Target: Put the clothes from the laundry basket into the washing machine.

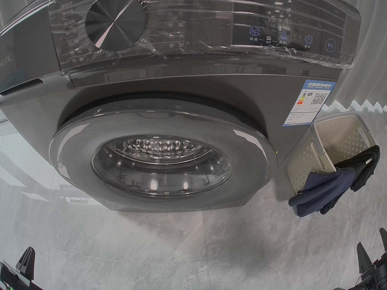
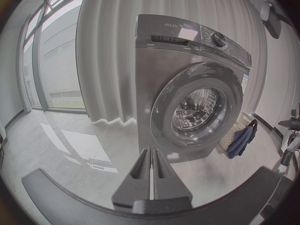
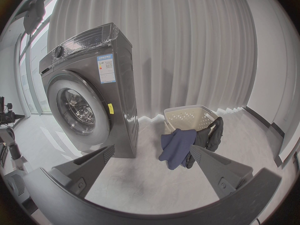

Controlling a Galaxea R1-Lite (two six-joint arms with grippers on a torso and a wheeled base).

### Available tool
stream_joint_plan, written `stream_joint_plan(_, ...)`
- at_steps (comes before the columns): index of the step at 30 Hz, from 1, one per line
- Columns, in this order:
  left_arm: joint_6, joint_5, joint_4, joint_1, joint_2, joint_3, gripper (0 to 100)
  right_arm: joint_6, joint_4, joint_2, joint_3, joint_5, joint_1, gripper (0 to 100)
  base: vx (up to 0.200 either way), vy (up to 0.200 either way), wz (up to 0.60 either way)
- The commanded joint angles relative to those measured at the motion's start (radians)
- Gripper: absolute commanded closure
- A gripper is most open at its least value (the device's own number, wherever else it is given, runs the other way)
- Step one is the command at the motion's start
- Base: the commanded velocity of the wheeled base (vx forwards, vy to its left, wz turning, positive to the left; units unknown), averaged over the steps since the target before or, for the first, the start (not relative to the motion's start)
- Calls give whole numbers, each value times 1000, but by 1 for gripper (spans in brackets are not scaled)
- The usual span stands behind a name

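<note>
**Both arms low, laundry off to the right, door shut**

We note the washing machine straight ahead, its round door shut, with a bare drum behind the glass. The laundry basket stands on the floor just beside the machine's right front corner. A navy garment hangs over the basket's near rim and spills onto the tiles. A black garment is draped over the same rim, touching the navy one on its far right side.

The left gripper sits low on the left with its fingers pressed together on nothing. The right gripper sits low on the right with its fingers spread wide, also on nothing.

The relation that matters: the clothes lie forward and to the right, well apart from both grippers. The right arm is plainly the nearer one, and its wrist view looks almost straight at the navy cloth. That garment's long axis runs from the rim down toward the floor and toward us, so we judge the hanging fold to be the easiest part to pinch. We also judge that nothing can go in until the door is opened
</note>
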Motion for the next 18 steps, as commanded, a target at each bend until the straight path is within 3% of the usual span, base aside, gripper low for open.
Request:
stream_joint_plan(1, -1, 1, 0, -1, -12, 16, 100, 0, 0, -10, 18, 1, 0, 0, 0, 0, 0)
stream_joint_plan(12, -2, 1, 1, 1, -12, 16, 100, 0, 1, -10, 18, 1, 0, 0, 0, 0, 0)
stream_joint_plan(18, -1, 1, 1, 1, -12, 16, 100, 0, 0, -10, 18, 1, 0, 0, 0, 0, 600)
